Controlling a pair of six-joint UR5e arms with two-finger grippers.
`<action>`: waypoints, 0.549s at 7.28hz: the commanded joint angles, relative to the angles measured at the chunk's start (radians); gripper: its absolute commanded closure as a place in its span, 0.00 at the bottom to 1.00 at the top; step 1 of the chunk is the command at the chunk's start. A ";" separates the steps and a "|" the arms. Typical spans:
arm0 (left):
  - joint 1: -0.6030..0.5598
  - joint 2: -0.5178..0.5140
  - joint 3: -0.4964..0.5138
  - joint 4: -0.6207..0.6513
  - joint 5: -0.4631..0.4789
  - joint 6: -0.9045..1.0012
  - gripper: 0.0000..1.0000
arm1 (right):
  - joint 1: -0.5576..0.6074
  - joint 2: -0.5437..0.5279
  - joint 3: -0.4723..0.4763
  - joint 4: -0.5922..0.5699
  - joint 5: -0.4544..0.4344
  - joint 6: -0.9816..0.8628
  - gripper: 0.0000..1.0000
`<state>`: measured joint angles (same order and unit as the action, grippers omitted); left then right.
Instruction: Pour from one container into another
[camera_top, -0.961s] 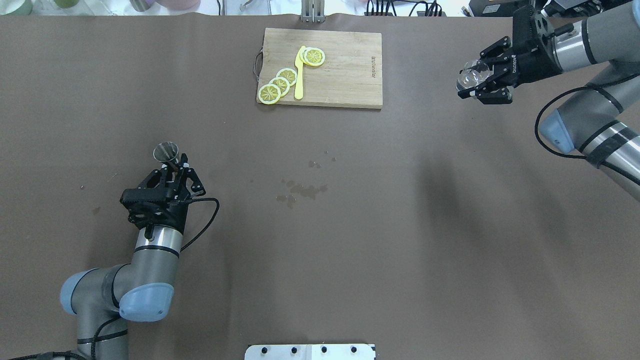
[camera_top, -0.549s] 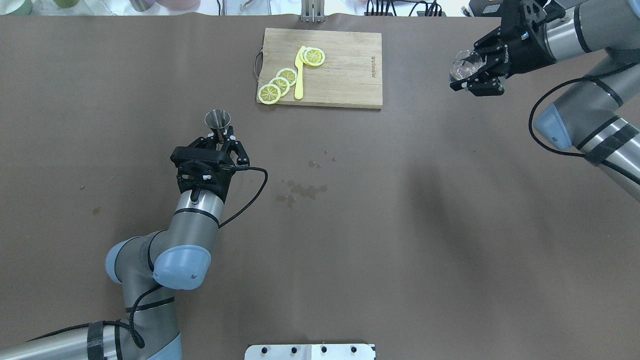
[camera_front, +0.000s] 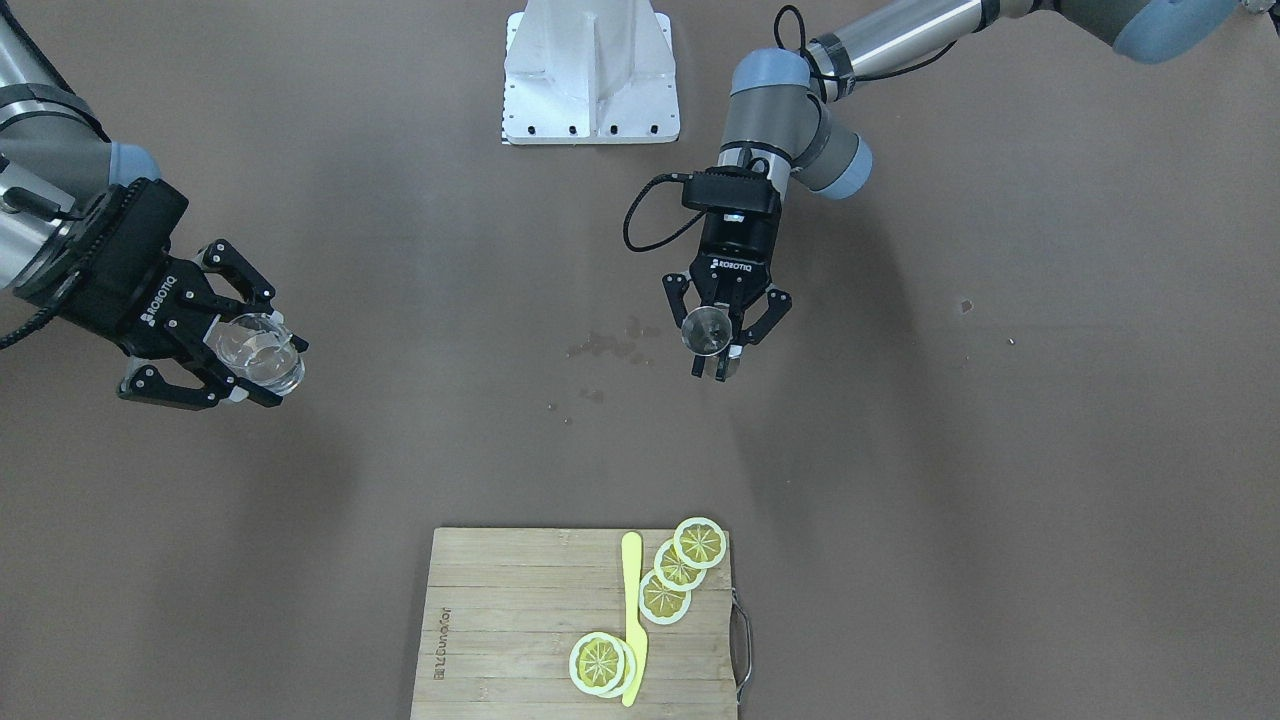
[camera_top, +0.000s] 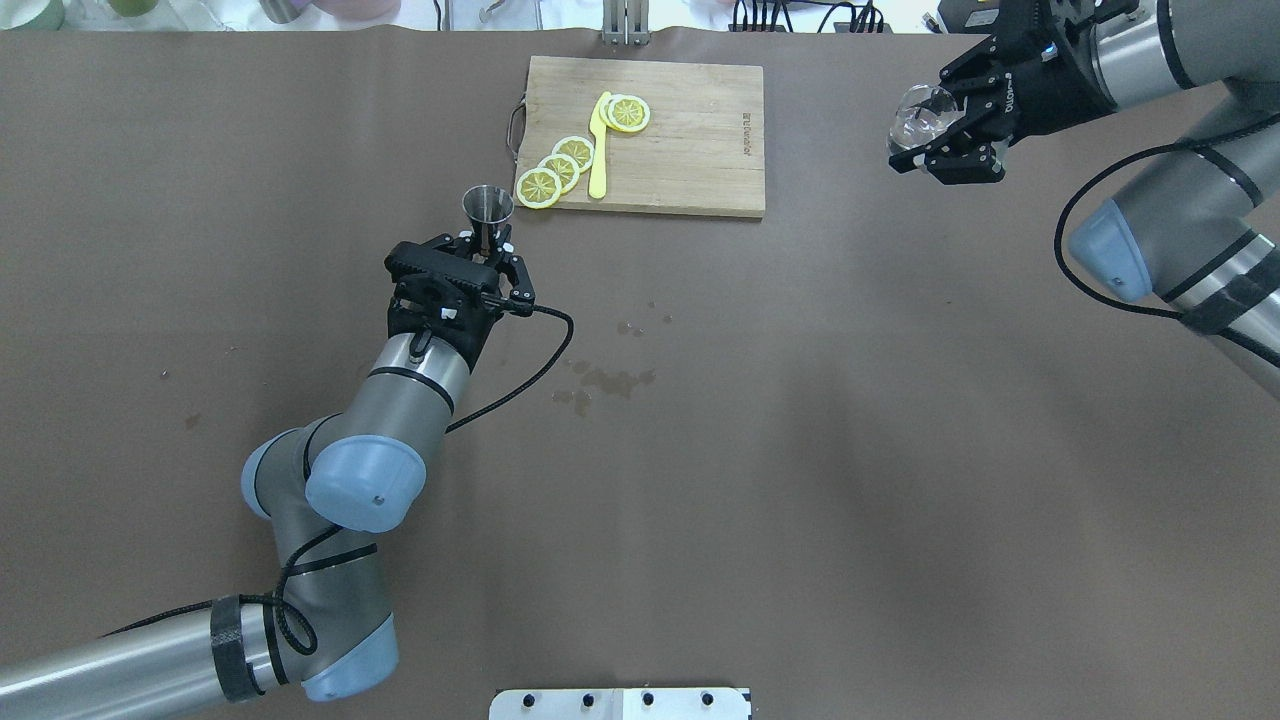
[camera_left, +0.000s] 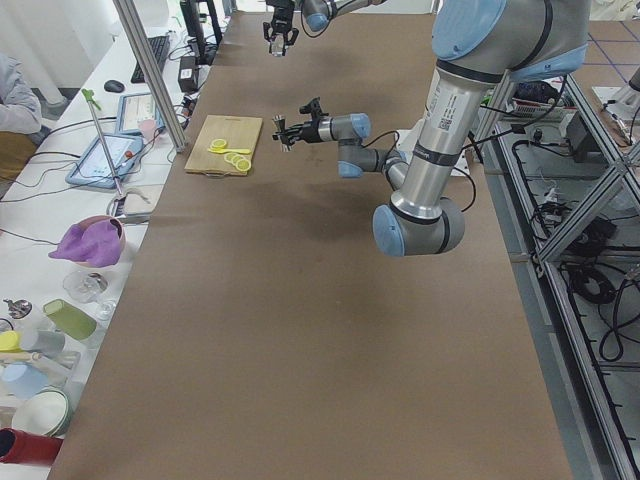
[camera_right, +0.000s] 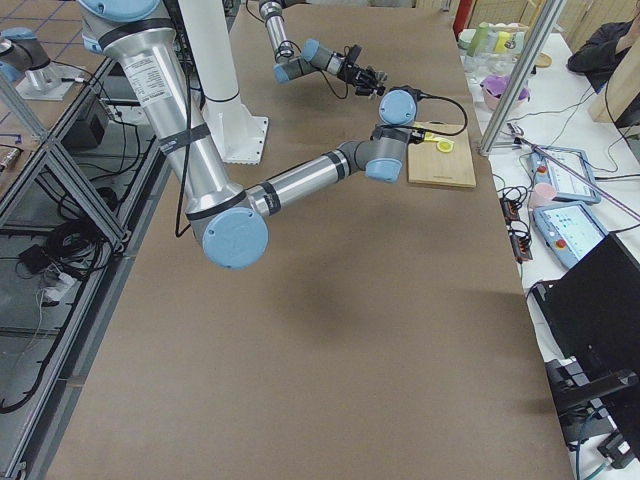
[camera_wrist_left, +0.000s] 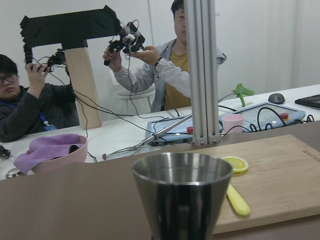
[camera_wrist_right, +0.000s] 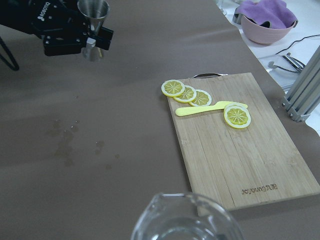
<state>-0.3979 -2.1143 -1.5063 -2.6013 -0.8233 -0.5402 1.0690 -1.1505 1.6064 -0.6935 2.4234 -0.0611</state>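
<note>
jigger (camera_top: 488, 204), steel, sits upright in the left pincer (camera_top: 487, 243), jaws closed on its waist, mouth up, long axis vertical, above the worktop (camera_top: 300, 150) near a corner of the cutting board (camera_top: 700, 140). the glass (camera_top: 915, 118) hangs well apart, clamped in the right pincer (camera_top: 928, 125), mouth up. i judge this the approach: next, bring them together and tip the jigger's lip over the glass.

The left wrist view's bottom edge cuts off the steel cup (camera_wrist_left: 182, 197) below its bowl, hiding how the left tool (camera_top: 487, 243) grips it, the right wrist view keeps only the rim of the glass (camera_wrist_right: 186, 220), and from the left end of the bench (camera_left: 300, 330) the right tool (camera_left: 279, 42) is too small to read.
</note>
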 joint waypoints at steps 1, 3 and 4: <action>-0.025 -0.111 0.073 -0.016 -0.030 0.054 1.00 | -0.027 -0.012 0.087 -0.093 0.003 0.000 1.00; -0.030 -0.130 0.113 -0.019 -0.095 0.057 1.00 | -0.063 -0.015 0.163 -0.228 -0.003 -0.034 1.00; -0.030 -0.128 0.121 -0.031 -0.096 0.055 1.00 | -0.079 -0.011 0.187 -0.304 -0.003 -0.061 1.00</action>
<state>-0.4271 -2.2385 -1.3995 -2.6226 -0.9071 -0.4846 1.0109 -1.1641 1.7584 -0.9099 2.4226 -0.0940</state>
